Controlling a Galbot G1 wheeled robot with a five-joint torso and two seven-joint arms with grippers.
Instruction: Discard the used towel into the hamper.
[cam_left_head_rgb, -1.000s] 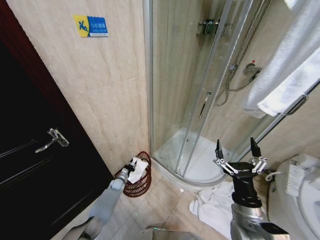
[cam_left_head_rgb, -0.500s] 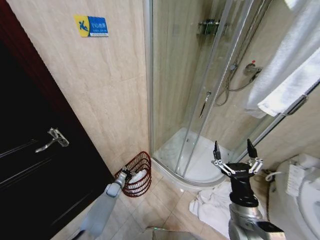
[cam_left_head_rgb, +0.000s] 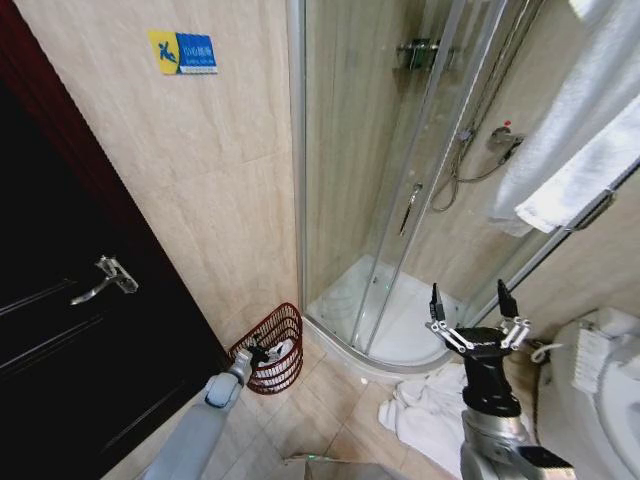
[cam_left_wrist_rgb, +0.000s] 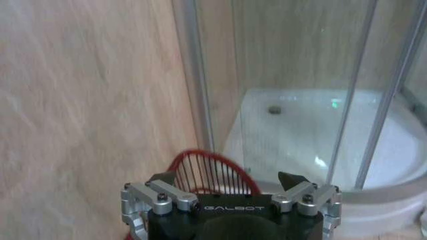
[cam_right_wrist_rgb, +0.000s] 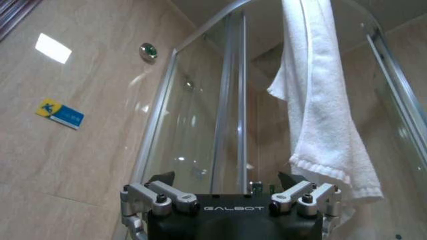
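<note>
A tiled floor is seen, on which the hamper is stood against the wall, just beside the shower tray. A white towel is left crumpled on the tiles on the far side of the tray from the hamper.

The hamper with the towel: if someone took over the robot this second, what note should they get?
Left end effector: open and empty, beside the rim of the hamper.
Right end effector: open and empty, raised in front of the shower door.
Used towel: white cloth lying inside the hamper.
Done: towel is in.
Left: another white towel heap lies on the floor by the shower base; whether it belongs to the job is unclear.
</note>
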